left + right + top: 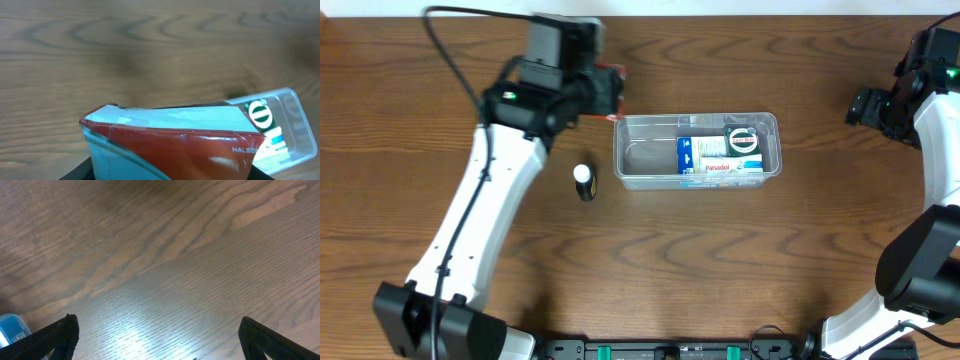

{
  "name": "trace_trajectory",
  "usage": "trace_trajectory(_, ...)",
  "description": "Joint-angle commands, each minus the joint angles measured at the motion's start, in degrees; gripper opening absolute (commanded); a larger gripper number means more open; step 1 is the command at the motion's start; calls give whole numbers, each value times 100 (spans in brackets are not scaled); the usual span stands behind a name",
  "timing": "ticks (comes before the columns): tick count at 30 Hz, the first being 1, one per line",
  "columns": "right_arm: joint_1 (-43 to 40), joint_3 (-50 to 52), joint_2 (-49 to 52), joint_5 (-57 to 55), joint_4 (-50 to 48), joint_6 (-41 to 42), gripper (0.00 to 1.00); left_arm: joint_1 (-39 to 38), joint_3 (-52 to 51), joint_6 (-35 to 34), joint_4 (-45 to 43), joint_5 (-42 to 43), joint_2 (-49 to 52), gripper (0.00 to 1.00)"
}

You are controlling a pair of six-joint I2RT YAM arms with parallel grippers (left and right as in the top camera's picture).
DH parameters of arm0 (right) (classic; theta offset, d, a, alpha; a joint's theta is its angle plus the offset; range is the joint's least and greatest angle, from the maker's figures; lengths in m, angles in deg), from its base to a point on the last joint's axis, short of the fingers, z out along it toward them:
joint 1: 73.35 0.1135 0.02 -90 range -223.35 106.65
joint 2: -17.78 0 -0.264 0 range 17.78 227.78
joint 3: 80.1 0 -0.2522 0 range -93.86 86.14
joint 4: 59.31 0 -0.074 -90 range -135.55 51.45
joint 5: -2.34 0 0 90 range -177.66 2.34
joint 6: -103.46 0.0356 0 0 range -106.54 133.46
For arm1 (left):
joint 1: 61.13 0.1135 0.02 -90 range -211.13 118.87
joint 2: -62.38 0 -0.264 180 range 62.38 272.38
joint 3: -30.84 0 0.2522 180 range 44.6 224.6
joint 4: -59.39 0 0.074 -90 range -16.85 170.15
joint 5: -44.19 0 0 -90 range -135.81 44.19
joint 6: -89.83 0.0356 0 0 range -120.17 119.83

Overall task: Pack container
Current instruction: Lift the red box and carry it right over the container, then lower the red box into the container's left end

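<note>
The clear plastic container [642,152] lies in the middle of the table. Its right half holds a blue carton [705,152] and a box with a green round label [743,140]. My left gripper [604,95] is just left of and behind the container's left end, shut on a red and teal box [616,78]. In the left wrist view that box [170,137] fills the space between the jaws [165,176], and the container's end [292,112] shows at the right. My right gripper [865,108] is open and empty at the far right, over bare wood [157,340].
A small dark bottle with a white cap [584,182] stands left of the container, beside my left arm. A blue object [10,327] shows at the left edge of the right wrist view. The table is dark wood.
</note>
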Motion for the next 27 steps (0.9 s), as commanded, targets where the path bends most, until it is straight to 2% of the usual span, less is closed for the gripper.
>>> trace_trajectory(1, -26, -61, -92, -35, 9, -66, 99, -356, 9, -435, 17, -374, 271, 56)
trace_trajectory(13, -24, -61, -92, -33, 9, -66, 99, -1401, 2, -774, -304, -387, 1364, 56)
trace_trajectory(19, -24, -61, -92, -33, 9, -66, 99, -1578, 2, -883, -258, -848, 1550, 55)
trace_trajectory(27, -24, -61, -92, -33, 9, -63, 99, -1770, -57, -1368, -262, -1425, 1641, 56)
